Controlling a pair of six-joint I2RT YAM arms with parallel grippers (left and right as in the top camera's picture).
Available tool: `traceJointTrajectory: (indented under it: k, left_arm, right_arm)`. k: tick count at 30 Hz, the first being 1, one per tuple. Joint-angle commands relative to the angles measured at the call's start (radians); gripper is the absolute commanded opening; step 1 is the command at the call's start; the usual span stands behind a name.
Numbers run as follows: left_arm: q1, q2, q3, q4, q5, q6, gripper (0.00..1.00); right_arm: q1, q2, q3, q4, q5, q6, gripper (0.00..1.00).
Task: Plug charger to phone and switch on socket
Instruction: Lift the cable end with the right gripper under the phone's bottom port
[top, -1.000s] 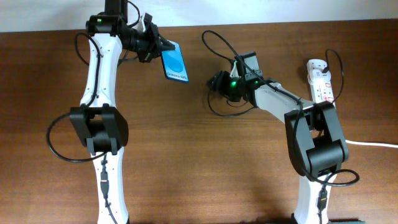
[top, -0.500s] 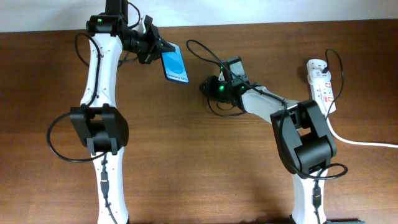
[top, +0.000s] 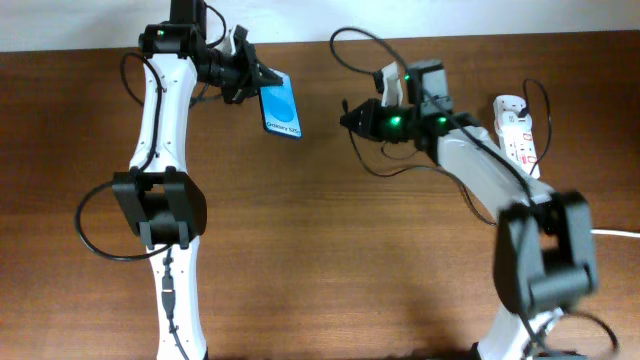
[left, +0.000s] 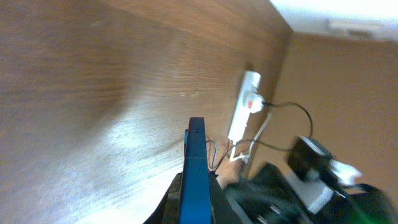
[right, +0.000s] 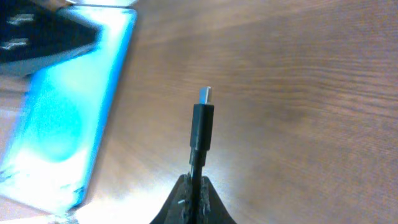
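My left gripper (top: 255, 78) is shut on the top end of the phone (top: 282, 105), holding it tilted above the table at the back left, blue screen up. In the left wrist view the phone (left: 195, 168) shows edge-on between the shut jaws of the left gripper (left: 194, 193). My right gripper (top: 352, 118) is shut on the charger (right: 201, 129), whose metal plug tip sticks out sideways from the right gripper (right: 195, 183) toward the back of the table. A gap separates tip and phone. The socket (top: 517, 132) lies at the back right.
The black cable (top: 360, 50) loops above and below the right wrist. A thick white cord (top: 600, 232) runs from the socket off the right edge. The left arm's base (top: 160, 205) and the right arm's base (top: 429, 357) stand at the front.
The right gripper closed on the charger cable and lifted, now pointing the plug toward the back of the table. The left gripper and phone have barely moved.
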Motion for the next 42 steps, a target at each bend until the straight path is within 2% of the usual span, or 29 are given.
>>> traceJointTrajectory:
  k: [1,6,10,12,14,16,18,20,21,24,26,29,35,42]
  left_arm:
    - [0.0,-0.017,0.01,0.017,0.245,0.146,0.0]
    - [-0.012,-0.017,0.01,0.017,0.538,0.23,0.0]
    - [-0.06,-0.017,0.01,0.016,0.576,0.233,0.0]
    - [-0.076,-0.017,0.01,0.018,0.564,0.233,0.0]
    - [-0.076,-0.017,0.01,0.019,0.528,0.232,0.0]
    - [-0.076,-0.017,0.01,0.048,0.488,0.162,0.0]
    - [-0.076,-0.017,0.01,0.241,0.489,-0.013,0.0]
    - [-0.076,-0.017,0.01,0.357,0.489,-0.111,0.0]
    - [-0.076,-0.017,0.01,0.44,0.489,-0.2,0.0]
    - [-0.077,-0.017,0.01,0.628,0.469,-0.449,0.0]
    - [-0.076,-0.017,0.01,0.767,0.418,-0.579,0.0]
    - [-0.079,-0.017,0.01,1.004,0.419,-0.777,0.0]
    - [-0.115,-0.017,0.01,1.035,0.416,-0.826,0.0]
    - [-0.14,-0.017,0.01,1.035,0.443,-0.801,0.0]
  right_arm:
    - [-0.031,-0.217,0.004,-0.107,-0.053,-0.148,0.04]
    - [-0.163,-0.583,0.004,-0.419,-0.05,-0.193,0.04]
    - [-0.211,-0.676,0.0,-0.664,-0.05,-0.245,0.04]
    - [-0.211,-0.665,-0.056,-0.661,-0.054,-0.244,0.04]
    - [-0.211,-0.656,-0.152,-0.576,-0.14,-0.24,0.04]
    - [-0.205,-0.65,-0.237,-0.472,-0.17,-0.156,0.04]
    - [-0.142,-0.644,-0.33,-0.248,-0.209,0.001,0.04]
    - [-0.084,-0.64,-0.365,-0.042,-0.241,0.149,0.04]
    - [-0.023,-0.617,-0.367,0.058,-0.239,0.214,0.04]
    - [0.106,-0.503,-0.367,0.275,-0.15,0.407,0.04]
    - [0.167,-0.476,-0.367,0.349,-0.028,0.474,0.04]
    - [0.173,-0.476,-0.367,0.392,0.05,0.507,0.04]
    - [0.172,-0.476,-0.367,0.501,0.114,0.516,0.04]
    - [0.14,-0.476,-0.367,0.501,0.106,0.494,0.04]
